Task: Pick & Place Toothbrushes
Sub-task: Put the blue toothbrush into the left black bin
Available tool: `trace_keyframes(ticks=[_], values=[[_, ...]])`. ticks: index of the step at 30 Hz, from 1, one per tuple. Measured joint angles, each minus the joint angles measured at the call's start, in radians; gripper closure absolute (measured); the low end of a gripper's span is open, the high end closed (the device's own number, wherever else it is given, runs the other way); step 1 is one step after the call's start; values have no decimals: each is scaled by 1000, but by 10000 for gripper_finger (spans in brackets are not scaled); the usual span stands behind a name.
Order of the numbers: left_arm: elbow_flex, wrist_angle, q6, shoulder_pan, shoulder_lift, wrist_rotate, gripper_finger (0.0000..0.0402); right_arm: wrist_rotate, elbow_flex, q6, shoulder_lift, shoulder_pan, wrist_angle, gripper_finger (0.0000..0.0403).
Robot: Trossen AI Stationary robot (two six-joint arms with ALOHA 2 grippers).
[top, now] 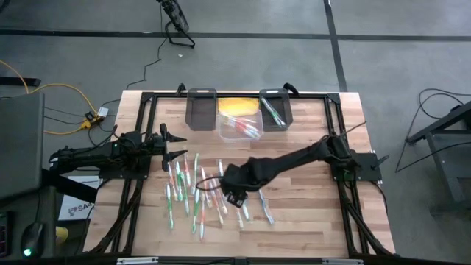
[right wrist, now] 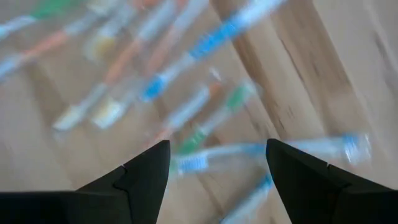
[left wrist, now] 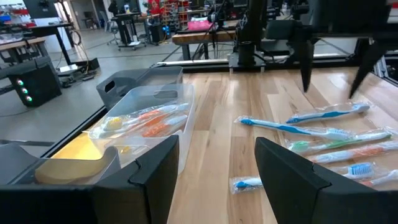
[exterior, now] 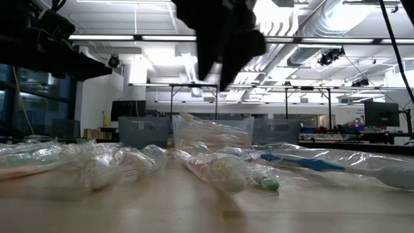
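So the right claw (top: 234, 197) is reaching out over the middle of the bench (top: 309, 213), hanging just above the scattered toothbrushes (top: 184, 193) with its fingers spread and nothing between them. Its wrist view looks straight down at a blurry bunch of wrapped brushes, blue, green and orange ones, lying at all angles on the wood, and none of them is touching the fingers. Most of the toothbrushes sit in a loose pile in the middle and toward the left of the bench, each in a clear wrapper, with a couple more lying just to the right of the right claw. A few are already in bins at the far edge: some orange and green ones in the clear bin (top: 239, 126) in the middle, and a couple in the dark bin (top: 274, 110) on the right. The other dark bin (top: 200, 109) on the left looks like it has nothing in it, as far as I can tell from above. There's something yellow (top: 238, 107) behind the clear bin, between the two dark ones. The left claw (top: 171, 144) is parked at the left side of the bench, also spread wide and holding nothing, pointing across the bench to the right, just above the edge of the pile.
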Motion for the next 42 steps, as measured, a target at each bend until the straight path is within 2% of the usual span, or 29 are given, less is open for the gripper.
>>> trace_keyframes(ticks=[3, 10, 13, 19, 26, 31, 42], values=[[0, 0, 0, 0, 0, 0, 196, 31, -80, 167, 2, 39, -3, 144], [0, 0, 0, 0, 0, 0, 196, 18, -309, 488, -54, 129, 76, 144], [0, 0, -1, 0, 0, 0, 196, 21, -359, 552, -91, 137, 149, 144], [0, 0, -3, 0, 0, 0, 196, 20, -432, 626, -98, 142, 171, 144], [0, 0, -2, 0, 0, 0, 196, -16, -557, 678, -103, 147, 383, 150], [0, 0, -2, 0, 0, 0, 196, -11, -565, 684, -103, 158, 376, 202], [0, -2, 0, 0, 0, 0, 196, -22, -569, 632, -119, 157, 314, 385]])
